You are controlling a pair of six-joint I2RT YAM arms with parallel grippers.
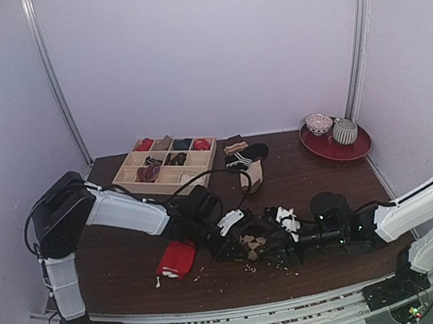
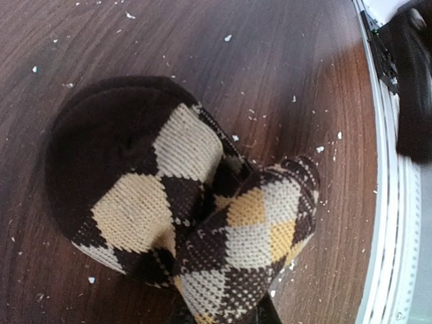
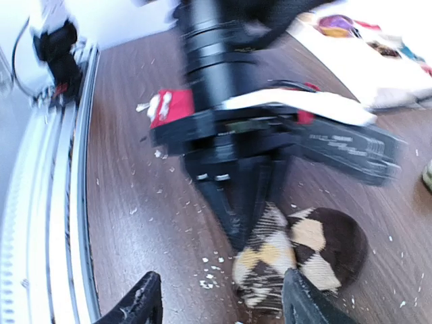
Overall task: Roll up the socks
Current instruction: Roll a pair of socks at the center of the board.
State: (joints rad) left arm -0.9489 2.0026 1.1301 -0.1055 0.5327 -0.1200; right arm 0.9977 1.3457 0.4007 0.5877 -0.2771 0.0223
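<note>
The brown argyle sock [image 2: 169,202] lies bunched on the dark wood table, near the front centre in the top view [image 1: 254,245]. My left gripper [image 1: 241,241] is shut on one folded end of it; in the left wrist view the fabric hides the fingers at the bottom edge. The right wrist view shows the left gripper's fingers [image 3: 246,202] pinching the sock [image 3: 304,253]. My right gripper [image 3: 223,307] is open and empty, just short of the sock, with one finger beside it. The red sock [image 1: 176,259] lies crumpled to the left, behind the left gripper in the right wrist view [image 3: 172,106].
A wooden compartment box [image 1: 164,163] with rolled socks stands at the back. A black striped sock [image 1: 246,156] and a tan sock [image 1: 252,177] lie beside it. A red plate [image 1: 356,148] with bowls is at the back right. White crumbs litter the table by the front rail [image 2: 395,202].
</note>
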